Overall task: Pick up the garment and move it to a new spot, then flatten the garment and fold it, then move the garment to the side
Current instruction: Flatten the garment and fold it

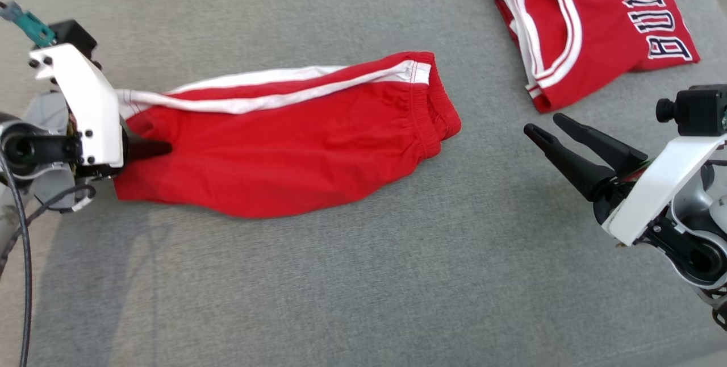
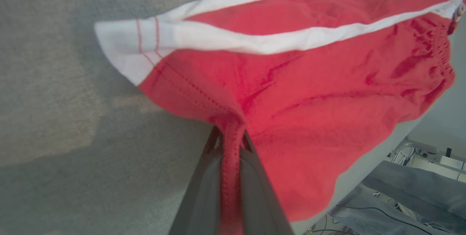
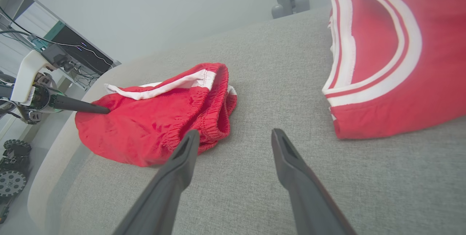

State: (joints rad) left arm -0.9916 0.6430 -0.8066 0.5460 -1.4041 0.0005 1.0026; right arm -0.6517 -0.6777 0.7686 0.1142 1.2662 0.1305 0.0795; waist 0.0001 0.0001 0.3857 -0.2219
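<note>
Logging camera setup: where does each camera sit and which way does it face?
Head view: from the head, down at grey cushion, red shorts, jersey; left gripper and right gripper show.
Left wrist view: along the shut left gripper pinching the shorts.
Right wrist view: along the open right gripper toward both garments.
Shared: all three show the shorts.

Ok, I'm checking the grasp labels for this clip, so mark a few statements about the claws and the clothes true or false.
1. The left claw is shut on an edge of the red shorts. True.
2. The right claw holds the jersey. False: it is open above the grey cushion, holding nothing.
3. The red shorts have a white side stripe. True.
4. The jersey lies on top of the red shorts. False: they lie apart.
</note>
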